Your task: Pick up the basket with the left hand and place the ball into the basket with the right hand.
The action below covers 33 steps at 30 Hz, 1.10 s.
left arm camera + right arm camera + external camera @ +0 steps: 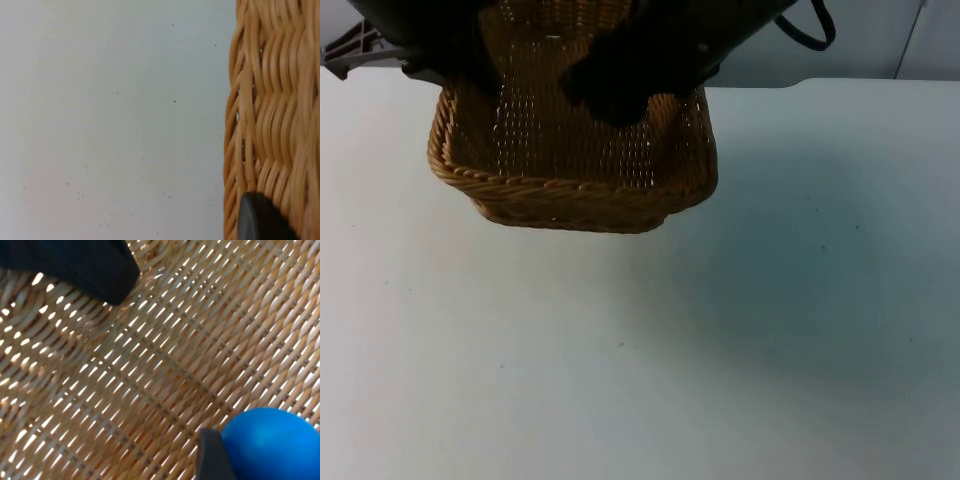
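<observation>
The woven tan basket [570, 195] hangs above the white table at the back, tilted slightly. My left gripper [455, 72] is shut on its left rim; in the left wrist view one black fingertip [260, 220] presses against the basket's wicker wall [270, 100]. Reaching into the basket from above is my right gripper [610, 95]. The right wrist view has the blue ball [272, 445] against a black fingertip [212, 457], just over the basket's woven floor [165, 365]. The right gripper is shut on the ball.
White table top [640, 360] spreads out in front of and beneath the basket. A grey partition wall [860, 40] runs along the back. A dark part [85, 265] hangs over the basket floor in the right wrist view.
</observation>
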Tool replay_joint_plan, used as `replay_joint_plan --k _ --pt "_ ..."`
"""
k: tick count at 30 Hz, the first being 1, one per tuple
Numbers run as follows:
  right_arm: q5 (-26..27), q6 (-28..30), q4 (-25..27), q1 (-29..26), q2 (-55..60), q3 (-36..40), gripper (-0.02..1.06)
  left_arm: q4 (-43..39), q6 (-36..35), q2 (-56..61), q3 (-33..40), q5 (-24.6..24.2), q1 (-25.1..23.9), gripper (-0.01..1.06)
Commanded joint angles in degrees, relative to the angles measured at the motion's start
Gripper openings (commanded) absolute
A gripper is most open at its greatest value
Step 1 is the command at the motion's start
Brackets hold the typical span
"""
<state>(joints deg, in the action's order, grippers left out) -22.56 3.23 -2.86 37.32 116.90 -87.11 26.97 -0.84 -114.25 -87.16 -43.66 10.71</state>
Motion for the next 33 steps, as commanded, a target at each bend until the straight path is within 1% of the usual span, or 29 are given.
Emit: replay_joint_plan --k 1,2,6,9,11,23,28,30,32,33 --pt "0.81 0.85 0.18 0.18 -0.01 -0.37 0.54 1.97 0.24 0.3 -0.04 0.65 0.19 0.0" --pt "0.81 0.85 0.18 0.18 -0.01 -0.37 0.54 1.97 0.24 0.3 -0.04 0.65 0.19 0.0" --pt "0.81 1.4 0.18 0.49 -0.01 -0.37 1.05 2.08 0.46 0.3 -0.04 0.65 0.19 0.0" --pt "1.26 2.51 0.32 0.49 -0.01 -0.37 1.05 2.08 0.46 0.3 -0.04 0.65 0.19 0.0" --pt "1.64 2.97 1.74 0.49 -0.01 -0.37 1.05 2.08 0.46 0.3 -0.04 0.65 0.19 0.0" --pt "1.11 3.07 1.74 0.49 -1.67 -0.5 1.05 2.07 0.46 0.2 -0.04 0.65 0.19 0.0" --pt "-0.81 3.07 1.14 0.49 -5.85 -0.5 1.05 2.07 0.46 0.2 -0.04 0.65 0.19 0.0" --pt "-2.77 3.07 1.0 0.49 -8.23 -0.5 1.05 2.07 0.46 0.2 -0.04 0.65 0.19 0.0" --pt "-5.1 3.07 -0.39 0.49 -11.23 -0.5 1.05 2.07 0.46 0.2 -0.04 0.65 0.19 0.0" --pt "-5.1 3.07 -0.39 0.49 -11.23 -0.5 1.05 2.07 0.46 0.2 -0.04 0.65 0.19 0.0"
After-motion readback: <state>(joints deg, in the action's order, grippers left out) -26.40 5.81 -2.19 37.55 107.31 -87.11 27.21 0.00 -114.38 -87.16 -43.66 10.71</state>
